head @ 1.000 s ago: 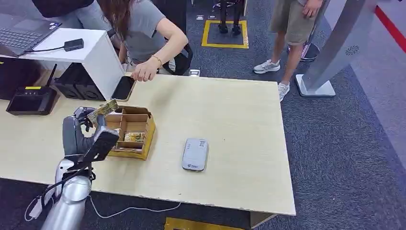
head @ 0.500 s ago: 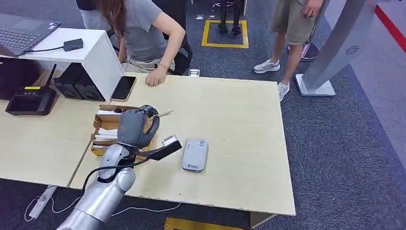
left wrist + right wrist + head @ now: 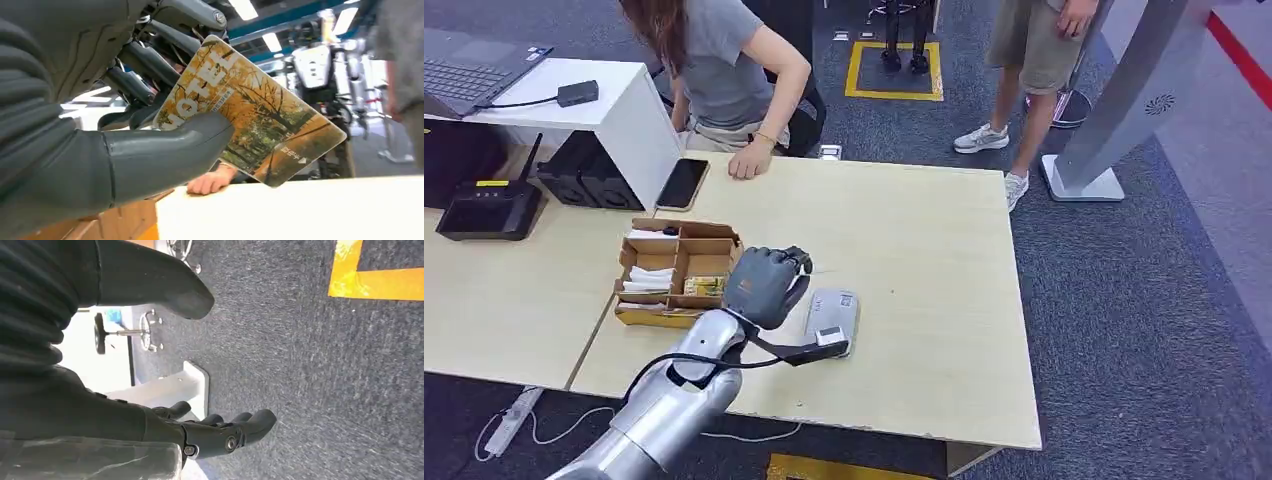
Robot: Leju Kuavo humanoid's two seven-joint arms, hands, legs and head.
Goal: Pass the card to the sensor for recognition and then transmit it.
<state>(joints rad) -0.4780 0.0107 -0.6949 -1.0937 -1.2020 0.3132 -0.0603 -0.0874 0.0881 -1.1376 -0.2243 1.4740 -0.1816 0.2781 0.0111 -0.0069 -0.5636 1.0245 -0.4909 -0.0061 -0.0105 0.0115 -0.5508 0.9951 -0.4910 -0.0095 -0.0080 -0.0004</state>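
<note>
Head view: left hand (image 3: 767, 285) just left of the grey sensor (image 3: 833, 309) on the table (image 3: 924, 250). Left wrist view: thumb and fingers (image 3: 150, 60) pinch the hotel card (image 3: 250, 112). Right wrist view: right hand (image 3: 220, 432) empty, fingers apart, above carpet (image 3: 325, 375).

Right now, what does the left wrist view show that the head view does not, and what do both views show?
The left wrist view alone shows the card: an autumn-tree picture with HOTEL lettering, pinched between the thumb and fingers of the left hand. The head view alone shows the grey sensor lying flat on the table, just beside the hand, and the phone. Both show the left hand, the cardboard box and a person's hand resting on the table.
</note>
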